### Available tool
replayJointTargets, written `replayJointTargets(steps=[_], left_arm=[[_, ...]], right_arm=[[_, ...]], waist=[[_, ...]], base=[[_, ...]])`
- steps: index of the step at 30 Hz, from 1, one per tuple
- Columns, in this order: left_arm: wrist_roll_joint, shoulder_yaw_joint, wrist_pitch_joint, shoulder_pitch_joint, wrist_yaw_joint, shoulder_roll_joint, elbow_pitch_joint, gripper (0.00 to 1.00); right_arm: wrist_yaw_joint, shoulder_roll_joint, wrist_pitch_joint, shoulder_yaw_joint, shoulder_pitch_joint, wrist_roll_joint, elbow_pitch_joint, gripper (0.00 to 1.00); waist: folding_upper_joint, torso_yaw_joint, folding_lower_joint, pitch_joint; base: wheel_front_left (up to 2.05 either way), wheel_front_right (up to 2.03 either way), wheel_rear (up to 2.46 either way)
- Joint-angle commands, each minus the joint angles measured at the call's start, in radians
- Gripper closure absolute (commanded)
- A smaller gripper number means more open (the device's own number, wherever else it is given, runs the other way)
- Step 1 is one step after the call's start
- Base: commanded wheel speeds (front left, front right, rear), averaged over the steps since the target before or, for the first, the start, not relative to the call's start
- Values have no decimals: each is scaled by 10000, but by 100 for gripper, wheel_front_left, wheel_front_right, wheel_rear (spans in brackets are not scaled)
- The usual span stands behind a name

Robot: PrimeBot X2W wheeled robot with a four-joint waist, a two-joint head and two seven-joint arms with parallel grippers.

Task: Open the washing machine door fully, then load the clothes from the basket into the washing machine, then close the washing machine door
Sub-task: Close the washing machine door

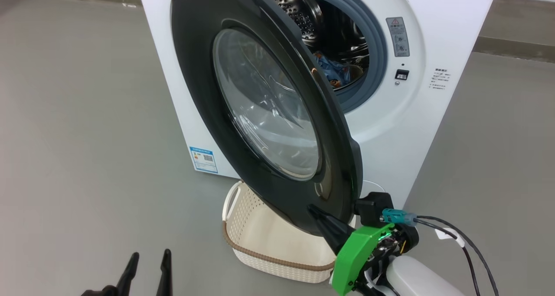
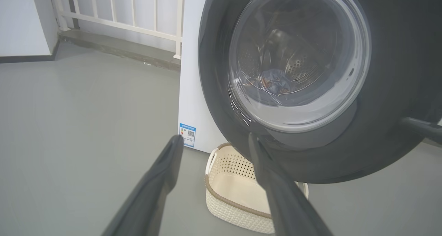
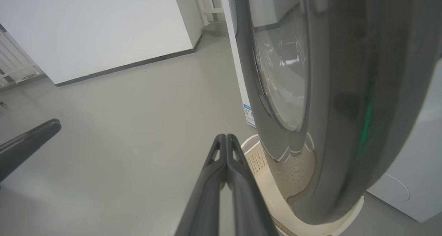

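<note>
The white washing machine (image 1: 433, 127) stands with its black round door (image 1: 199, 70) swung about halfway out. The light blue clothes (image 1: 334, 70) lie inside the steel drum and show through the glass (image 2: 276, 84). Below the door sits the cream basket (image 1: 269, 239), and its visible inside is bare. My right gripper (image 1: 313, 209) is shut on nothing, its tips at the lower outer face of the door (image 3: 345, 91), and it appears in the right wrist view (image 3: 226, 137). My left gripper (image 1: 151, 253) stands open at the lower left, apart from the door (image 2: 214, 139).
Grey floor spreads to the left of the machine. A white railing (image 2: 131, 18) and a white wall (image 3: 103, 32) stand behind and to the side. Black cables (image 1: 468, 244) trail from my right wrist. A blue label (image 1: 203, 159) marks the machine's lower corner.
</note>
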Motion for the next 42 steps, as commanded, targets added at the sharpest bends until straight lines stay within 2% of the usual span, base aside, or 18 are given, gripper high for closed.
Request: replayJointTargets(steps=[1, 10, 23, 33, 42], left_arm=[[59, 272, -70, -583, -43, 109, -117, 0], [-9, 202, -119, -637, -110, 67, 108, 0], [-38, 174, -210, -746, -100, 32, 215, 0], [-42, 72, -270, -930, -159, -88, 262, 0], [29, -37, -393, -1447, -405, -364, 416, 0]], right_arm=[[44, 126, -229, 176, -515, 167, 48, 100], [44, 180, -954, 495, -1360, 767, 1729, 100], [44, 166, -1572, 879, -2290, 1448, 3301, 100], [44, -69, -1878, 785, -3111, 1780, 4158, 100], [44, -512, -2126, 387, -4283, 1900, 5027, 100]], waist=[[0, 19, 0, 10], [0, 18, 0, 32], [0, 44, 0, 250], [0, 49, 0, 633], [0, 165, 0, 1387]], base=[[0, 0, 0], [0, 0, 0], [0, 0, 0], [0, 0, 0], [0, 0, 0]])
